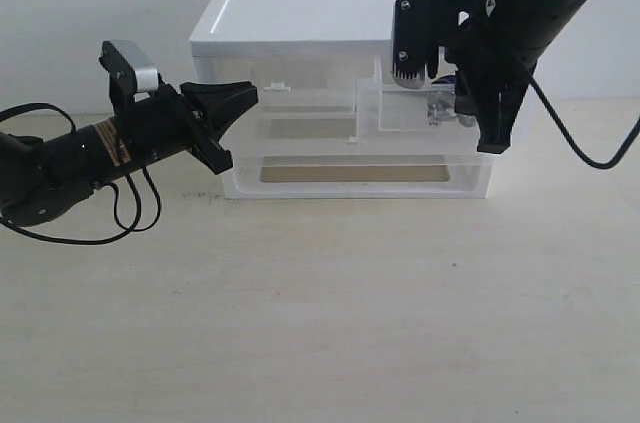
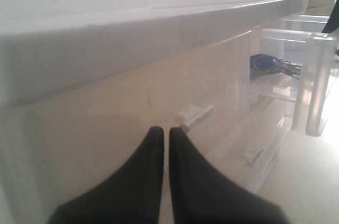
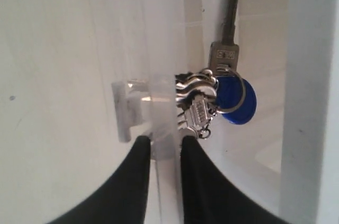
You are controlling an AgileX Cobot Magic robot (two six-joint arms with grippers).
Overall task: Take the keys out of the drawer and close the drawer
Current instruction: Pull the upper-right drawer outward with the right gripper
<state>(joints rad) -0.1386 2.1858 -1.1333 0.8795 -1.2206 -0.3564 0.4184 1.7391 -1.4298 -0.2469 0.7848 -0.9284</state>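
The pale tabletop [image 1: 320,323] lies nearest. At nine o'clock in the exterior view, the left gripper [image 2: 163,131] has its black fingers pressed almost together. Its tips sit just beside the small white tab handle [image 2: 195,114] of the left translucent half-width drawer [image 2: 122,102].

At two o'clock, the right gripper [image 3: 163,142] has its fingers slightly parted astride the front wall of the pulled-out right translucent plastic drawer [image 1: 405,115]. I cannot tell whether they pinch it. Inside that drawer, just behind the wall, lies the bunch of silver metal keys with a round blue fob [image 3: 212,102].

Below is the full-width translucent drawer [image 1: 350,173], pushed in. Farthest, at twelve o'clock, stands the white-topped plastic cabinet [image 1: 300,3].
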